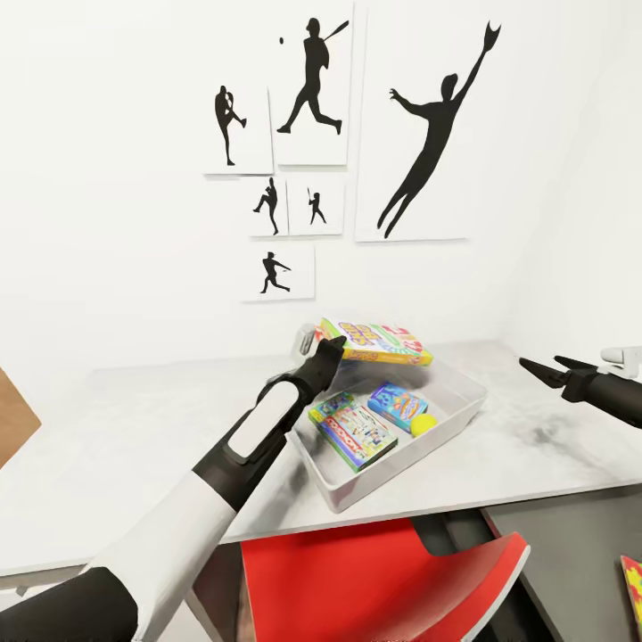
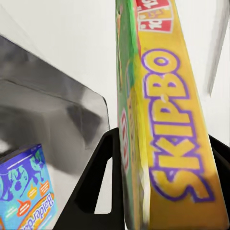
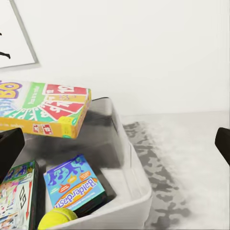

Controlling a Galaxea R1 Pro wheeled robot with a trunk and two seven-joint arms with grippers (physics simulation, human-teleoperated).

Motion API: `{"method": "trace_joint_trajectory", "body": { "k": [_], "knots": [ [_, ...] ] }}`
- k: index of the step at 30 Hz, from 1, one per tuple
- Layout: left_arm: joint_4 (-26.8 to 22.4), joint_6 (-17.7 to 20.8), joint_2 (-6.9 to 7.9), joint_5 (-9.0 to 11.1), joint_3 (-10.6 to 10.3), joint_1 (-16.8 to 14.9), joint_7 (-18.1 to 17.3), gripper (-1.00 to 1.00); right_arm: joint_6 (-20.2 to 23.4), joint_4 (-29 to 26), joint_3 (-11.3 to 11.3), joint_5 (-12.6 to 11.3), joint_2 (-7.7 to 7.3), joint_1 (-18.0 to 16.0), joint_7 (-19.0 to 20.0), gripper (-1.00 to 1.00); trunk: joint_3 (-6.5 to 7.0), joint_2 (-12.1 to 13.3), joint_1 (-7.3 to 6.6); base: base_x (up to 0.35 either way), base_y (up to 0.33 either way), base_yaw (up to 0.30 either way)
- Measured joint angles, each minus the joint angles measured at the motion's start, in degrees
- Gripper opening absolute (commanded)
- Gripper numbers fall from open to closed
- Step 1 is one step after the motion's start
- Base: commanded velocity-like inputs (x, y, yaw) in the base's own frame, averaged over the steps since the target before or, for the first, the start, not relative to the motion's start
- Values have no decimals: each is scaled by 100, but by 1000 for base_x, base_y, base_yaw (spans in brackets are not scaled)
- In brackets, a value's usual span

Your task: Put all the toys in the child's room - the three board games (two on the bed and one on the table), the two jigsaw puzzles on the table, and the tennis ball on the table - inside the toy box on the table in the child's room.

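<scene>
Left gripper (image 1: pixel 332 346) around Skip-Bo box (image 1: pixel 379 342) (midair)

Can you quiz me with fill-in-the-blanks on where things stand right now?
1. The left gripper holds the yellow box lettered ____.
2. That box hangs above the ____ on the table.
3. Beside the blue Balderdash box lies a yellow ____ ball.
4. The right gripper holds ____.

Missing words: SKIP-BO; toy box; tennis; nothing
</scene>
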Motion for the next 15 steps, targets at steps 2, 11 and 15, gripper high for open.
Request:
{"method": "trace_joint_trajectory", "body": {
  "k": [2, 11, 15],
  "knots": [
    [5, -3, -1, 1, -7, -2, -5, -100, 9, 0, 3, 0, -1, -6, 0, 100, 0, 0, 0, 0, 0, -184],
    [-233, 220, 203, -97, -81, 259, 274, -100, 137, 9, -5, -34, 178, -77, 32, 100, 0, 0, 0, 0, 0, 0],
    [-357, 341, 203, -94, -82, 389, 415, -100, 137, 9, -5, -34, 178, -77, 32, 100, 0, 0, 0, 0, 0, 0]
  ]
}}
